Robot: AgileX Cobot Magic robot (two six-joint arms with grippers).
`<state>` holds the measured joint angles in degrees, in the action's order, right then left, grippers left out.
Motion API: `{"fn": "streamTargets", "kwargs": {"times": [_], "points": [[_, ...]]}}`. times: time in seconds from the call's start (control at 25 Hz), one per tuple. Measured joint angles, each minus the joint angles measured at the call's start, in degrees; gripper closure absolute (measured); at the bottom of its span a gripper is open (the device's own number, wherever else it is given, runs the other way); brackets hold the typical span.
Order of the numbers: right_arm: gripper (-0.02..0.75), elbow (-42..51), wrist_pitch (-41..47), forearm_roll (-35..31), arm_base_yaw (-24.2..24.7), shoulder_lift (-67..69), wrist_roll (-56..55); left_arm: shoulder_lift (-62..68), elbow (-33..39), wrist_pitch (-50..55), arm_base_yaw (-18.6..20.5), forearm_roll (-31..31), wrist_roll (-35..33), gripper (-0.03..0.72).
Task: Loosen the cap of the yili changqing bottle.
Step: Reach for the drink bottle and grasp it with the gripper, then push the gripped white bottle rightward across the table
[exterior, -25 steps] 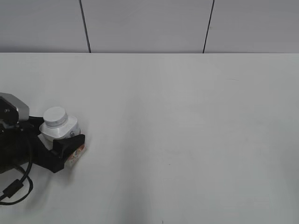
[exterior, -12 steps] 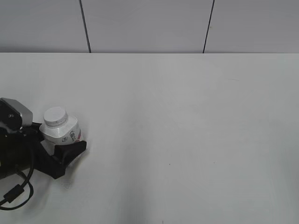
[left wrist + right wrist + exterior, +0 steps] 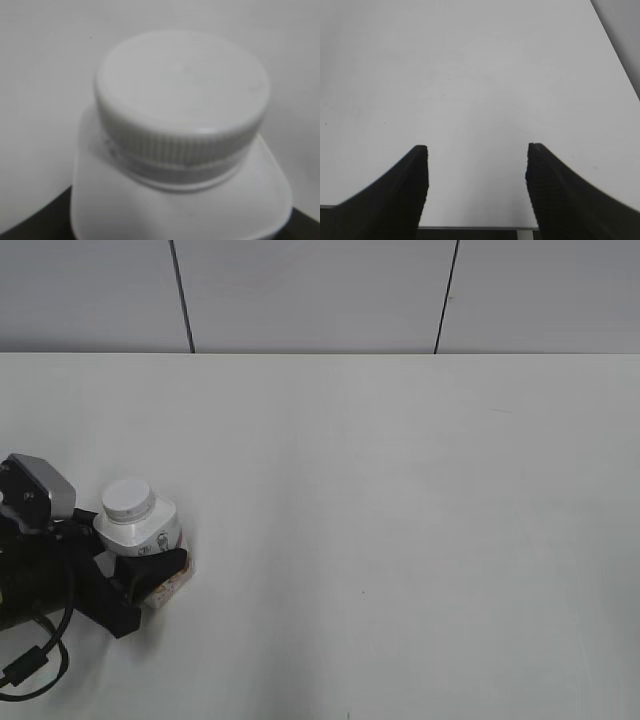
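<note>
The yili changqing bottle [image 3: 148, 531], white and squat with a red-pink label low on its side, is at the lower left of the exterior view. Its white ribbed cap [image 3: 128, 498] sits on the neck. My left gripper [image 3: 150, 564] is shut on the bottle's body, its black fingers on either side. The left wrist view shows the cap [image 3: 182, 85] close up above the bottle's shoulder [image 3: 175, 212]; the fingers are only dark corners at the bottom. My right gripper [image 3: 476, 155] is open and empty above bare table; it is out of the exterior view.
A white table [image 3: 400, 500] runs to a grey panelled wall [image 3: 320, 290] at the back. The left arm's black body and cable [image 3: 30, 660] lie at the lower left corner. The table's near edge [image 3: 470, 228] shows in the right wrist view.
My left gripper has shifted a little right and down with the bottle in it, and its wrist has turned slightly. The right gripper's earlier state is not shown.
</note>
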<state>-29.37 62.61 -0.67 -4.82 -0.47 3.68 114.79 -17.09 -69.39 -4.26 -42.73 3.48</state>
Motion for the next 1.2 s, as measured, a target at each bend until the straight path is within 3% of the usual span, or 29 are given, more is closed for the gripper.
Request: {"fn": "streamTargets", "kwargs": {"times": [0.4,0.64,0.96,1.2], "points": [[0.247,-1.68,0.05,-1.75,0.0,6.33,6.22,0.05,-4.05,1.98,-0.27,-14.82,-0.01,0.234],[0.247,-8.08,0.05,-4.96,0.0,19.45,12.61,0.11,-9.94,2.13,-3.21,-16.99,0.86,0.235],[0.247,-18.25,0.68,-8.59,-0.2,39.47,19.38,0.11,-15.56,9.85,-10.28,-20.58,7.73,0.237],[0.247,-25.29,2.39,-9.78,-5.3,53.09,24.91,0.18,-17.54,13.54,-11.57,-24.38,12.22,0.237]]}}
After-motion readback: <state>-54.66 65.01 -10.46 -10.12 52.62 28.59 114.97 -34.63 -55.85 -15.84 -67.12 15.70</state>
